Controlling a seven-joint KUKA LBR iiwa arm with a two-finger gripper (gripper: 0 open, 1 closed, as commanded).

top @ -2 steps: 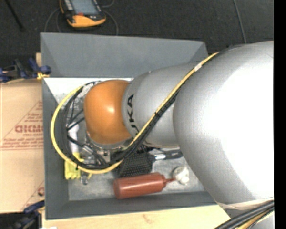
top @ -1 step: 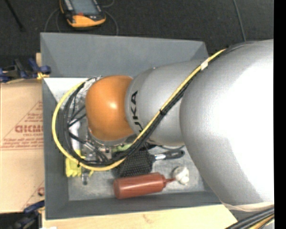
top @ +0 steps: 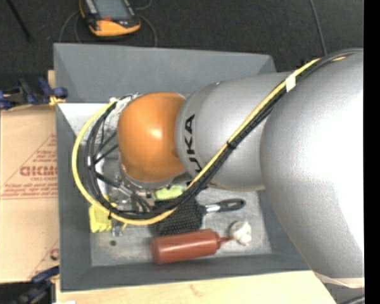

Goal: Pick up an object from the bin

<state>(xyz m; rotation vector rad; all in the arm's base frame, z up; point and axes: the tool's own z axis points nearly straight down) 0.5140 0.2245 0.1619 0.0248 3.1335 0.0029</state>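
The silver arm (top: 304, 138) was the biggest thing on my screen, coming in from the right and covering most of the middle and right of the frame. The grey metal bin (top: 73, 233) lay under it, its walls showing at the top, left and bottom. The rounded orange cover (top: 149, 135) at the wrist sat over the left centre of the bin, with black and yellow cables (top: 88, 144) looped round its left side. Along the bottom of the bin floor lay a dark red squeeze bottle (top: 183, 246) on its side, its neck pointing right. Just above it I saw a black hairbrush (top: 191, 217), its handle running to the right. A crumpled yellow thing (top: 100, 219) lay at the lower left of the floor, just beside the gripper (top: 120, 206), and it was the nearest thing to it. The gripper hung below the orange cover, half hidden by cables, and I could not tell whether it was open or closed, nor whether it held anything. A small white lump (top: 242, 232) sat by the bottle's neck, and a yellow-green scrap (top: 168, 193) peeked out under the cover's lower edge.
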